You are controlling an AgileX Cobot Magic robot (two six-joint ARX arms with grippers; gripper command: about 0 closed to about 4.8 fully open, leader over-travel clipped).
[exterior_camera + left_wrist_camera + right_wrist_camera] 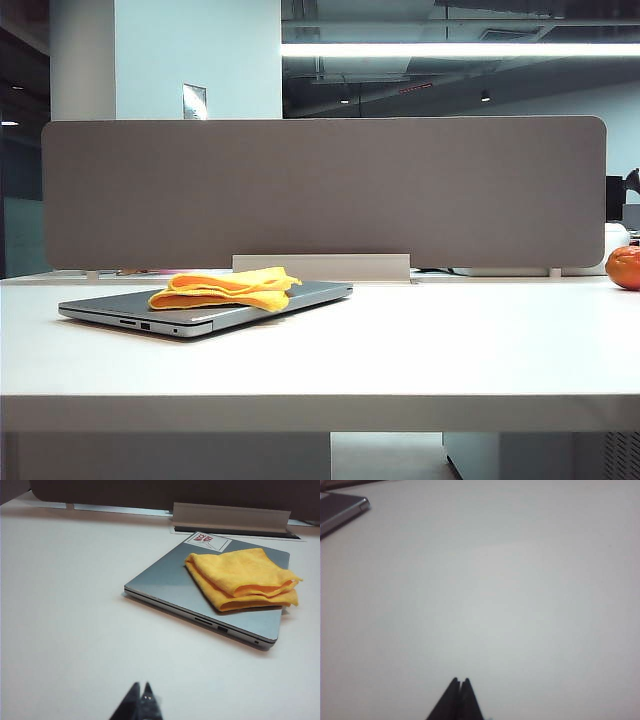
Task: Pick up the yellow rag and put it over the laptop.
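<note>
The rag [228, 288] lay folded on the closed laptop [130, 301], toward its right half, on the white table [400, 350]. The left gripper [140, 687] hovered over bare table nearby, fingertips pressed together, empty. The right gripper [460, 681] was likewise clenched, holding nothing.

My exterior camera sits low at the counter [400, 350] edge, facing the partition [320, 190]. My left wrist camera looks down obliquely at the laptop [170, 585]; my right wrist camera, over bare counter, shares only its corner.
</note>
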